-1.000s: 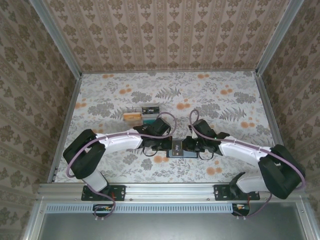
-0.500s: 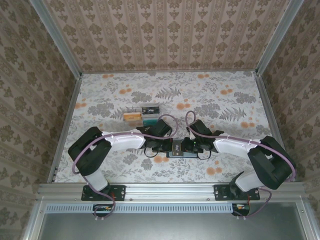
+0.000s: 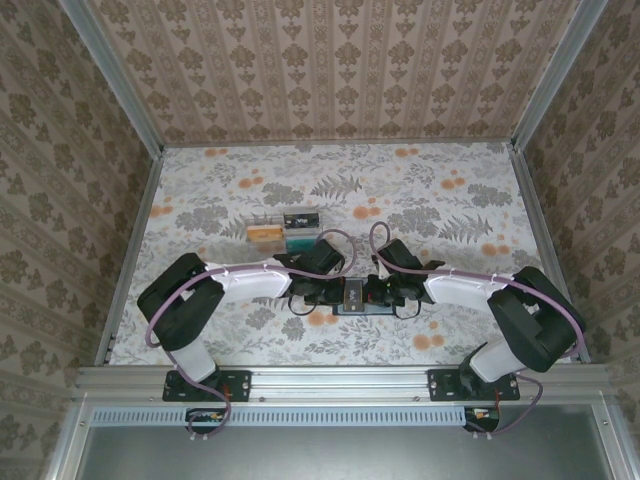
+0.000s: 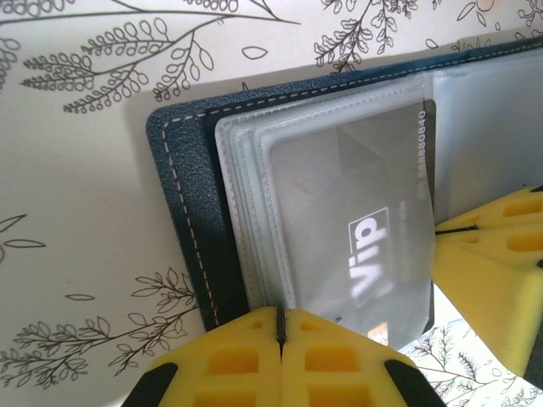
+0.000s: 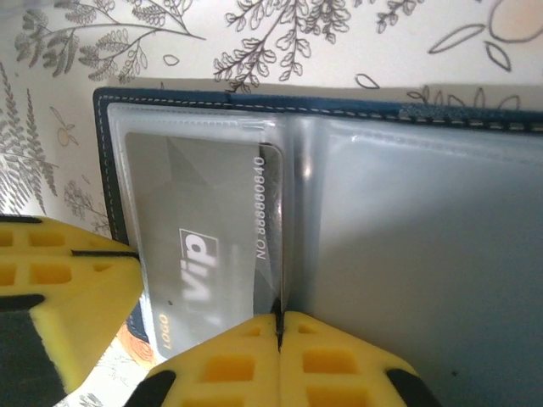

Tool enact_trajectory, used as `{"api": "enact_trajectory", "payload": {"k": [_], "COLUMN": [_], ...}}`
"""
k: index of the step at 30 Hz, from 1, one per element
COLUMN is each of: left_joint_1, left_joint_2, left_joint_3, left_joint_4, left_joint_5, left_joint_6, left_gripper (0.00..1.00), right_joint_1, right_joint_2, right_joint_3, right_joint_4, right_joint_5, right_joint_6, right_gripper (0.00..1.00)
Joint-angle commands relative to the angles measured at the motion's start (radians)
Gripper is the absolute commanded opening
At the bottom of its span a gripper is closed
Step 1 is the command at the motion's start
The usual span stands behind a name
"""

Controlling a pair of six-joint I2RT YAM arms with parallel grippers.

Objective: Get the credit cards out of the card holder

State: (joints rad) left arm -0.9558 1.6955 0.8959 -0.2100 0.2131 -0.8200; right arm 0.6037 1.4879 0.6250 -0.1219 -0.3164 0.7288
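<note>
The card holder (image 3: 357, 310) lies open on the table between both arms, its navy cover (image 4: 182, 220) stitched in white and its greyish sleeves spread flat. A grey credit card (image 4: 356, 220) printed "Vip" sits in the top sleeve on the left page (image 5: 195, 220). My left gripper (image 4: 280, 318) is shut on the outer edge of the sleeves. My right gripper (image 5: 278, 320) is shut on the card's inner edge beside the spine. Each gripper's yellow fingers (image 4: 492, 271) show at the side of the other's wrist view (image 5: 59, 288).
A clear plastic box (image 3: 285, 228) with orange and teal contents stands just behind the arms. The floral table runs to metal rails at left (image 3: 130, 250) and right (image 3: 545, 250), with a papered wall at the back.
My right arm has come down a little over the card holder, and its jaws have closed at the card's edge. The left gripper has stayed shut at the sleeves.
</note>
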Motion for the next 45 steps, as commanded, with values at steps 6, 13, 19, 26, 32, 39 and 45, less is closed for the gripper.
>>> {"api": "enact_trajectory", "payload": {"k": [6, 13, 19, 26, 32, 39, 45], "left_joint_1": [-0.008, -0.007, -0.007, -0.008, -0.008, -0.009, -0.012], "left_joint_2": [0.040, 0.056, 0.056, 0.061, 0.061, 0.062, 0.064], "left_joint_3": [0.022, 0.029, 0.033, 0.037, 0.042, 0.042, 0.044], "left_joint_4": [-0.099, -0.127, -0.124, -0.121, -0.120, -0.120, -0.117], "left_joint_5": [-0.046, -0.056, -0.052, -0.040, -0.039, -0.037, -0.035], "left_joint_6": [-0.025, -0.021, -0.018, -0.015, -0.013, -0.013, -0.013], "left_gripper": [0.00, 0.00, 0.00, 0.00, 0.00, 0.00, 0.00], "right_joint_1": [-0.022, -0.050, -0.059, -0.058, -0.059, -0.060, -0.060], "right_joint_2": [-0.041, -0.075, -0.081, -0.082, -0.030, 0.008, 0.022], "right_joint_3": [-0.015, -0.040, -0.056, -0.050, -0.033, -0.031, -0.031], "right_joint_4": [-0.036, -0.064, -0.030, 0.050, 0.063, 0.068, 0.099], "right_joint_5": [-0.006, -0.009, -0.034, -0.099, -0.110, -0.103, -0.137], "right_joint_6": [-0.014, -0.028, -0.030, -0.022, -0.019, -0.017, -0.011], "right_gripper": [0.00, 0.00, 0.04, 0.21, 0.19, 0.20, 0.20]}}
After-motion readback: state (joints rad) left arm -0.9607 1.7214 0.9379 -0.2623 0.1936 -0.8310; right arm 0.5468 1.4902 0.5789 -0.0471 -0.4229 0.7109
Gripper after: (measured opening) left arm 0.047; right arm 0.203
